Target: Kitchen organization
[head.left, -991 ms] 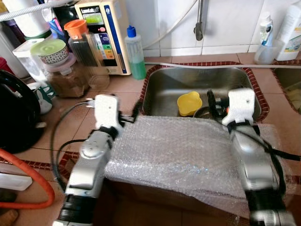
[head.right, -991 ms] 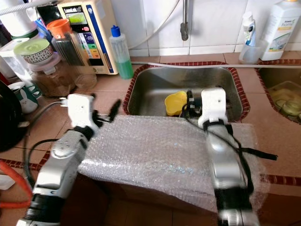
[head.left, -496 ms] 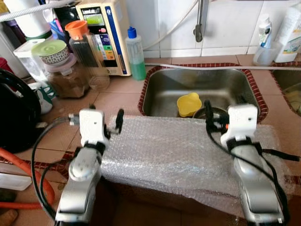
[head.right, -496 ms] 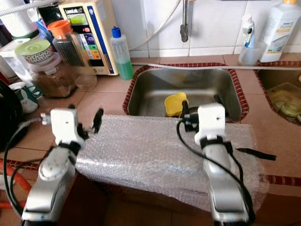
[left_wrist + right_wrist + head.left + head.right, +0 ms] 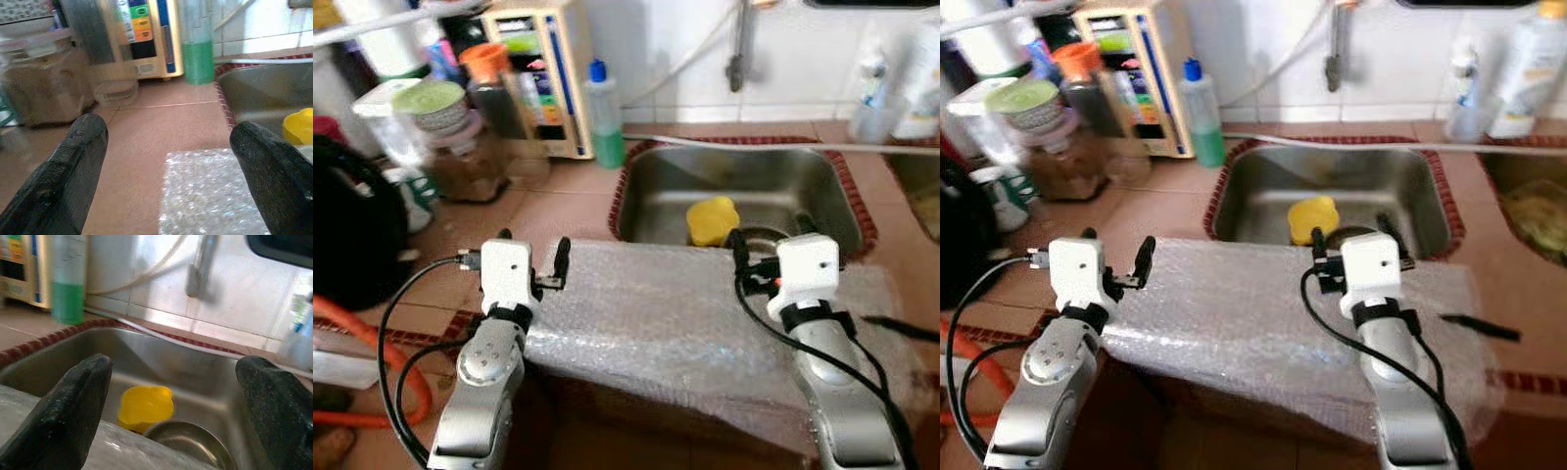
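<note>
The left gripper [image 5: 530, 262] hovers with its fingers spread wide and empty over the left end of a sheet of bubble wrap [image 5: 675, 318] draped along the counter edge. Ahead of it stand a green-liquid bottle [image 5: 197, 46], a beige appliance [image 5: 543, 78] and jars [image 5: 460, 147] on the tiled counter [image 5: 563, 201]. The right gripper [image 5: 1359, 240], also wide apart and holding nothing, hangs above the wrap's far edge. Just beyond its fingertips lies the steel sink [image 5: 195, 367], holding a yellow cup [image 5: 145, 406] beside a metal bowl [image 5: 186, 443], under the tap [image 5: 199, 269].
</note>
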You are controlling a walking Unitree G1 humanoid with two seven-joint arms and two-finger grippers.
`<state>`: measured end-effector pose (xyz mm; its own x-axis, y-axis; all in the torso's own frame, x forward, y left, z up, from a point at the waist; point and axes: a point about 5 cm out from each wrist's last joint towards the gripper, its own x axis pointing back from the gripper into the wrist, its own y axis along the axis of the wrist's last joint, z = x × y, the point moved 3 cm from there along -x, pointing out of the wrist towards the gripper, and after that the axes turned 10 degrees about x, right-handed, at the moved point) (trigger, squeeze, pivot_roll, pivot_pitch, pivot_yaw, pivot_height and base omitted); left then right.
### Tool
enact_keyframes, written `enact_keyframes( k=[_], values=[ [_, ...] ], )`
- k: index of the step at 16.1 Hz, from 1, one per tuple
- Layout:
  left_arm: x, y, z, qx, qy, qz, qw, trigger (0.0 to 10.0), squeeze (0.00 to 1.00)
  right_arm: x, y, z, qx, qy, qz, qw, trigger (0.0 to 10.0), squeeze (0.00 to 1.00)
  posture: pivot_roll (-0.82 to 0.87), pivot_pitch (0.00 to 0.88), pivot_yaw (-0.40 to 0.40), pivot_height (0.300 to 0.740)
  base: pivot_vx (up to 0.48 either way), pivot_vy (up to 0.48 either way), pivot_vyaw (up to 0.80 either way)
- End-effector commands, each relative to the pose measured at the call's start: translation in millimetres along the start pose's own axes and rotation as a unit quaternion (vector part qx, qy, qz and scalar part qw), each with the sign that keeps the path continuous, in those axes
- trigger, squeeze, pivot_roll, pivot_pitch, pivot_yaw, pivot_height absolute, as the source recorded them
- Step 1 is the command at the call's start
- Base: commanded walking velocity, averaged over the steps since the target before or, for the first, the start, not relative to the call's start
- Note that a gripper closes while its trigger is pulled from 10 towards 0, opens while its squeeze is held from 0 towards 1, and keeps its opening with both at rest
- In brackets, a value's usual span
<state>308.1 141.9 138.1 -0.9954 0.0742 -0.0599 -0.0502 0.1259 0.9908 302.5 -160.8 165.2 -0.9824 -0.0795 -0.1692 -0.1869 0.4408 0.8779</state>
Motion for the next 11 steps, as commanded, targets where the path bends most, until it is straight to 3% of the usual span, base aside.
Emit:
enact_keyframes(
  k=[1,5,7,11],
  values=[
    [0.7,6.3,0.3,-0.007,-0.001,-0.01,1.0,10.0,0.0,-1.6,8.2,1.7,0.0,0.007,-0.011,1.0,10.0,0.0,-0.3,0.018,0.143,0.74,0.0,0.0,0.8],
    [1.4,1.7,-1.9,-0.024,0.005,0.006,1.0,10.0,0.0,-3.4,6.8,1.5,-0.006,0.009,-0.005,1.0,10.0,0.0,-0.3,0.019,0.142,0.74,0.0,0.0,0.7],
    [1.2,1.1,-6.9,0.004,-0.022,0.007,1.0,10.0,0.0,-4.7,6.4,0.5,-0.012,0.007,-0.003,1.0,10.0,0.0,-0.3,0.018,0.141,0.74,0.0,0.0,0.0],
    [1.2,-2.6,-8.2,-0.007,-0.026,0.018,0.999,10.0,0.0,-5.5,4.6,1.9,-0.014,0.01,0.003,1.0,10.0,0.0,-0.3,0.015,0.141,0.74,0.0,0.0,0.0]
  ],
)
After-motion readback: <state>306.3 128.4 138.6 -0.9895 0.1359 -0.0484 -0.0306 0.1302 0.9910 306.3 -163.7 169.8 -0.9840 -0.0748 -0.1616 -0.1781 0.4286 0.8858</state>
